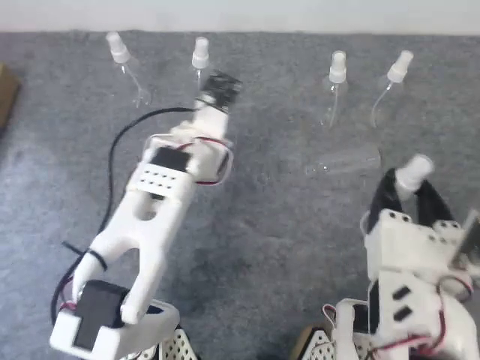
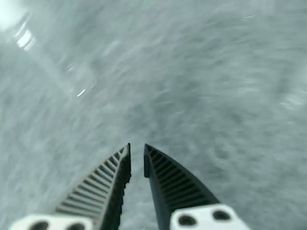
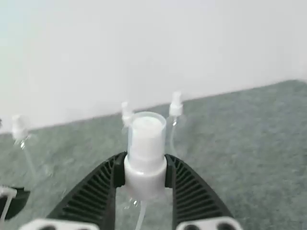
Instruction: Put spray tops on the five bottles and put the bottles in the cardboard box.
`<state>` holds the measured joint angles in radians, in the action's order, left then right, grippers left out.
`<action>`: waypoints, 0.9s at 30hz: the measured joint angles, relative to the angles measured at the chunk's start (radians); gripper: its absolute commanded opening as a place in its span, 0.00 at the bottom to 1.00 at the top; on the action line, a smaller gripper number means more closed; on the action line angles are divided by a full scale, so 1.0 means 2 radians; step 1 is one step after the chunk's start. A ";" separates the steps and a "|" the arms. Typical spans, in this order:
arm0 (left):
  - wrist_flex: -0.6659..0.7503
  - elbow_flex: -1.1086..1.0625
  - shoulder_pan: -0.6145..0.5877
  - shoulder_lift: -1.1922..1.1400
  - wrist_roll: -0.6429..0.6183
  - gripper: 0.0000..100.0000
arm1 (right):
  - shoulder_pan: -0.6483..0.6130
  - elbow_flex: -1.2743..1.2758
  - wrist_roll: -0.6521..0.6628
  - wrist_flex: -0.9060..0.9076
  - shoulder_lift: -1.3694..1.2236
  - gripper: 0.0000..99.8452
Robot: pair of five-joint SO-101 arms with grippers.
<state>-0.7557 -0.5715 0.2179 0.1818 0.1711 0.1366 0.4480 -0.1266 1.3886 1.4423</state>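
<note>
Over the bench's [image 1: 247, 225] near right side, the right gripper [image 3: 145, 167] is grasping a spray top [image 3: 145, 143] in its fingers, head up, dip tube hanging down. Just beyond, a clear bottle [image 1: 349, 160] is lying on its side, long axis running roughly left to right. Open grey surface is separating the arms. The left gripper [image 2: 136, 148], fingers nearly clenched on nothing, is hovering near four more tops [image 1: 337, 66] lining the far edge.

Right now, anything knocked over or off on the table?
Yes: a clear bottle lies on its side on the grey mat, just ahead of the right gripper, while the spray tops at the back stand upright. That gripper's jaws are shut on a fifth spray top. No spill or damage visible.
</note>
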 measured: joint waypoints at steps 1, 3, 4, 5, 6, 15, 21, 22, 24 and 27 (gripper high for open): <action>-0.004 0.006 0.011 0.000 0.006 0.10 | 0.007 0.000 0.000 -0.002 0.006 0.01; -0.012 0.022 0.031 -0.010 0.013 0.16 | 0.016 0.000 0.000 -0.005 0.015 0.01; -0.015 0.031 0.040 -0.020 0.016 0.18 | 0.021 0.000 0.000 -0.005 0.016 0.01; -0.018 0.040 0.048 -0.033 0.017 0.20 | 0.025 0.000 0.000 -0.007 0.017 0.01; -0.022 0.047 0.056 -0.048 0.018 0.22 | 0.028 0.000 0.000 -0.007 0.017 0.01; -0.028 0.112 0.108 -0.150 0.059 0.24 | 0.030 0.036 0.000 -0.038 0.028 0.01; -0.028 0.121 0.133 -0.153 0.062 0.30 | 0.064 0.056 0.000 -0.057 0.049 0.01; -0.028 0.121 0.139 -0.157 0.062 0.30 | 0.077 0.056 0.000 -0.057 0.055 0.01; -0.028 0.127 0.149 -0.162 0.062 0.30 | 0.104 0.056 0.000 -0.057 0.069 0.01; -0.028 0.147 0.165 -0.176 0.064 0.30 | 0.117 0.056 0.000 -0.057 0.089 0.01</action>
<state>-0.8109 -0.2785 0.5478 -0.1695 0.3000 0.3713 0.5600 -0.1266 1.2750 1.6203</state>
